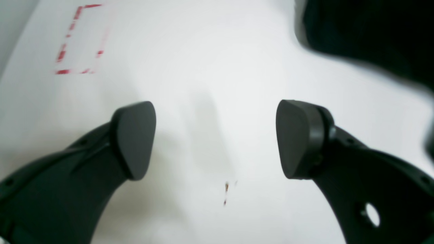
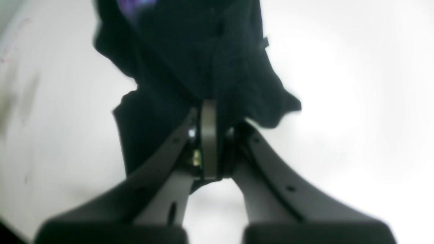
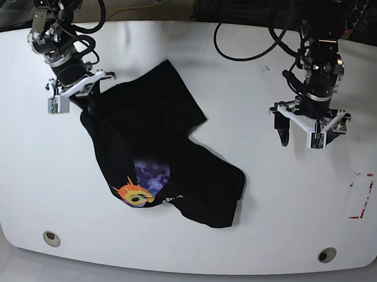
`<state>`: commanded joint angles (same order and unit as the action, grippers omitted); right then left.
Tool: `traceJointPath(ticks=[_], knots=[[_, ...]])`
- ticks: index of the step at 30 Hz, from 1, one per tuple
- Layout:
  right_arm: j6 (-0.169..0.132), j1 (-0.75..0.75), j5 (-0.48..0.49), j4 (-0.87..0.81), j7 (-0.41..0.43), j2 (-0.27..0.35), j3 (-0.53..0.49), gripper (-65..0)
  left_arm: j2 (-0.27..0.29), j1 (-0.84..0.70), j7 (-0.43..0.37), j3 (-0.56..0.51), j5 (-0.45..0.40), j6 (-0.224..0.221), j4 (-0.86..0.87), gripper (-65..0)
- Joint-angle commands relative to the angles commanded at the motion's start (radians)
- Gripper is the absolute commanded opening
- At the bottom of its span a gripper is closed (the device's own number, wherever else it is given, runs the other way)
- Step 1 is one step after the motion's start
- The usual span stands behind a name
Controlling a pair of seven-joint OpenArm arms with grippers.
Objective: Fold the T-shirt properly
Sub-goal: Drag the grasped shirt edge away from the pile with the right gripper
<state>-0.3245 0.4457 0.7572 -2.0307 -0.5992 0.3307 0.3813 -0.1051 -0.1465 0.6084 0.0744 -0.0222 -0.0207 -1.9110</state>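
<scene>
Bright, washed-out glare; blurry wrist views

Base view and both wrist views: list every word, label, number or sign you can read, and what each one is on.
No text can be read in full.
T-shirt: white lettering beside the orange-yellow face print, partly folded under and too small to read.
Table: a red dashed rectangle near the edge, a marking without letters or numbers.
Left wrist view: the same red marking, blurred, no text.
Right wrist view: no text visible.

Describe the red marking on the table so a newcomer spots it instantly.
Look at the white table in the base view, on the side of the open left gripper. Near that edge lies a broken red rectangle outline, far from the black T-shirt.
</scene>
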Motion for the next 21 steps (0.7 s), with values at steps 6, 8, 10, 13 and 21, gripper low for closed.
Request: traceJointPath(ticks=[6, 8, 10, 13, 21], knots=[[-0.055, 0.129, 0.078, 0.0, 0.0, 0.0, 0.081, -65.0, 0.018, 0.109, 0.003, -0.063, 0.003, 0.0, 0.13, -13.2], [-0.055, 0.146, 0.075, 0.0, 0.0, 0.0, 0.081, -65.0, 0.052, 0.144, 0.003, -0.061, 0.003, 0.0, 0.189, -13.2], [-0.055, 0.172, 0.075, 0.0, 0.0, 0.0, 0.089, -65.0, 0.081, 0.173, 0.002, -0.061, 0.003, 0.0, 0.247, -13.2], [-0.055, 0.212, 0.075, 0.0, 0.0, -0.009, 0.146, -65.0, 0.12, 0.207, -0.006, -0.061, 0.003, 0.0, 0.33, -13.2], [-0.126, 0.261, 0.075, 0.006, 0.0, -0.051, 0.282, -65.0, 0.203, 0.232, -0.114, -0.068, 0.002, 0.0, 0.445, -13.2]])
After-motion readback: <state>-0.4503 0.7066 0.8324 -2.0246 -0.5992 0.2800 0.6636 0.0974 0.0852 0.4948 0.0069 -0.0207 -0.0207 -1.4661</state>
